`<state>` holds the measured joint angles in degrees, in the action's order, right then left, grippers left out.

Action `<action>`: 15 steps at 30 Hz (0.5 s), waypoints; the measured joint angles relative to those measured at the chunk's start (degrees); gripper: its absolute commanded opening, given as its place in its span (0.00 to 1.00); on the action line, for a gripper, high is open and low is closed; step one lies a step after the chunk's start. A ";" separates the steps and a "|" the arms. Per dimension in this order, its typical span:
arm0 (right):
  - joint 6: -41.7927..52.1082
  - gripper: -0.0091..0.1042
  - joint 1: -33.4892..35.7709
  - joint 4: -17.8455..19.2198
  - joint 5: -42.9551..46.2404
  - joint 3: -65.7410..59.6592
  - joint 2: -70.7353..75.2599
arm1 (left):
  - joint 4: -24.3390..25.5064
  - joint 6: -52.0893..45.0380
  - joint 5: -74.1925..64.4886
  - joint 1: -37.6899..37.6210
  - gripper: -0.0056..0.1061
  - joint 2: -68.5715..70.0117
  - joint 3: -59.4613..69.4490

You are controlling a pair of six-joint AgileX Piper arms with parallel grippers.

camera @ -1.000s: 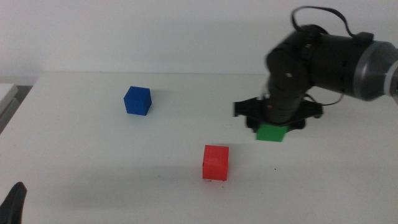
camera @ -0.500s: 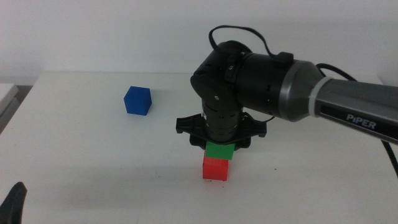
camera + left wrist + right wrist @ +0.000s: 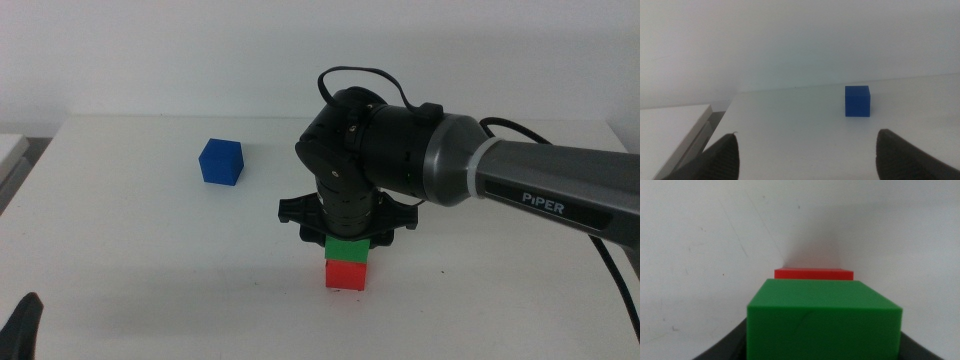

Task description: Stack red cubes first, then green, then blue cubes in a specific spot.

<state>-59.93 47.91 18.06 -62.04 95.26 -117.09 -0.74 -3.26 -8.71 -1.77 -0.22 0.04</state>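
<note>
While the right hand (image 3: 349, 238) grips the green cube (image 3: 349, 248), red cube (image 3: 346, 274) directly beneath, touching, left hand (image 3: 805, 150) open

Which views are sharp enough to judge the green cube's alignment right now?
Middle view: evenly lit, sharp; right gripper holds the green cube over the red cube. Right wrist view: green cube fills the lower middle, red cube a sliver, soft shadow behind. Left wrist view: hazy; blue cube clear, left gripper blurred.

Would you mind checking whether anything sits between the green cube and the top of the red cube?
Nothing visible does: the right hand holds the small matte green cube directly over the matte red cube, apparently touching it.
</note>
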 measured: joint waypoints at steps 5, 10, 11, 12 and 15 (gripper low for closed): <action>-0.88 0.19 0.00 1.41 0.71 0.00 -0.21 | 0.00 0.00 0.00 0.00 0.89 0.00 0.00; -1.01 0.19 0.00 1.94 0.83 0.00 -0.85 | 0.00 0.00 0.00 0.00 0.89 0.00 0.00; -1.14 0.19 0.00 1.94 0.94 0.00 -1.17 | 0.00 0.00 0.00 0.00 0.89 0.00 0.00; -1.14 0.19 0.00 1.94 1.06 0.00 -1.37 | 0.00 0.00 0.00 0.00 0.89 0.00 0.00; -1.25 0.19 0.00 1.94 1.70 0.00 -2.02 | 0.00 0.00 0.00 0.00 0.89 0.00 0.00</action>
<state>-61.18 47.91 20.00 -60.34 95.26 -119.11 -0.74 -3.26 -8.71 -1.77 -0.22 0.04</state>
